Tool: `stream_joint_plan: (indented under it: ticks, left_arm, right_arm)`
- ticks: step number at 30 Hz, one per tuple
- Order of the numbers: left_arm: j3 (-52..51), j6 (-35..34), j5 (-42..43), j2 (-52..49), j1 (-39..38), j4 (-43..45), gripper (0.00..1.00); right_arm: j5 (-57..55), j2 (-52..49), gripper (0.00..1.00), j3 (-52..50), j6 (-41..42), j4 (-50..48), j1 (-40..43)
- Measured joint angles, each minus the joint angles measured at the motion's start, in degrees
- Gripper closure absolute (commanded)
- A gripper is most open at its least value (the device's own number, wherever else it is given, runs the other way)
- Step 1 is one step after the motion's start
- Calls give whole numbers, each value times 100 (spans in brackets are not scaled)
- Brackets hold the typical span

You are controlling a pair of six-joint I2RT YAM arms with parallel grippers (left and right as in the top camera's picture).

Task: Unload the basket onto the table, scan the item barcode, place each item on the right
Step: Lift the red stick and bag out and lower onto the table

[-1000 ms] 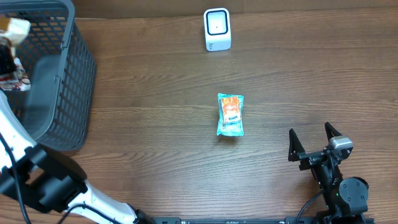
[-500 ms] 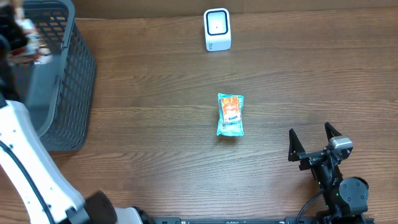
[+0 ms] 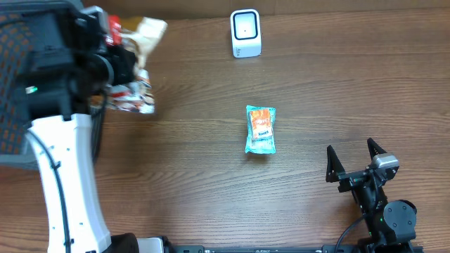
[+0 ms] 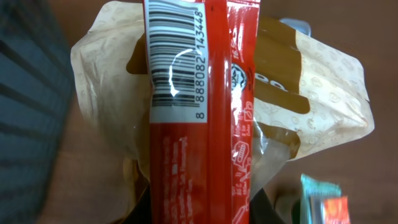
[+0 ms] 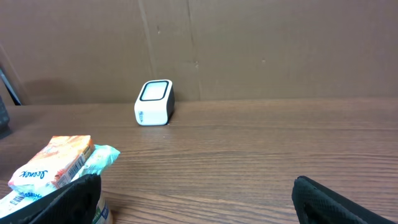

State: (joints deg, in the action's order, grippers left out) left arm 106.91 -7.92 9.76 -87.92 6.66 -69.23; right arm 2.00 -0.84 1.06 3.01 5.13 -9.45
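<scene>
1. Left wrist view alone shows the barcode on the red packet, with its tan part behind it.
2. Overhead places the left gripper, clamped on that packet, above the table's far-left corner; the right gripper gapes wide, holding nothing.

Barcode on red packet — digits 8 888082 143448.

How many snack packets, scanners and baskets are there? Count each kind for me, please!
Snack packets: 2 (red-and-tan packet, teal packet)
Scanner: 1
Basket: 1
Total: 4
</scene>
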Motion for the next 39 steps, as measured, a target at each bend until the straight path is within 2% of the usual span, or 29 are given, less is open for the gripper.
stream_joint_plan:
  ticks: [6,17,25,32,33,34,37,39]
  left_arm:
    - [-1773,-382,-164,-70,-649,883,96]
    - [-4695,-1296,-780,-136,-1744,3580,96]
    - [-5722,-1672,-1154,-136,-2020,4916,96]
    - [-6332,-1755,-1220,-136,-2020,5646,96]
    - [-6380,-1764,-1222,-136,-2020,5676,94]
    - [-6415,-1766,-1222,-136,-2020,5692,85]
    - [-6457,-1742,-1220,-136,-2020,5696,45]
    - [-6457,-1762,-1233,-136,-2020,5716,32]
  right_arm:
    - [-9,0,0,0,-2,0,0]
    - [-9,0,0,0,0,0,0]
    - [-9,0,0,0,0,0,0]
    - [-7,0,0,0,0,2,0]
    - [-7,0,0,0,0,0,0]
    - [-7,0,0,0,0,2,0]
    - [-9,0,0,0,-2,-2,0]
    - [-7,0,0,0,-2,2,0]
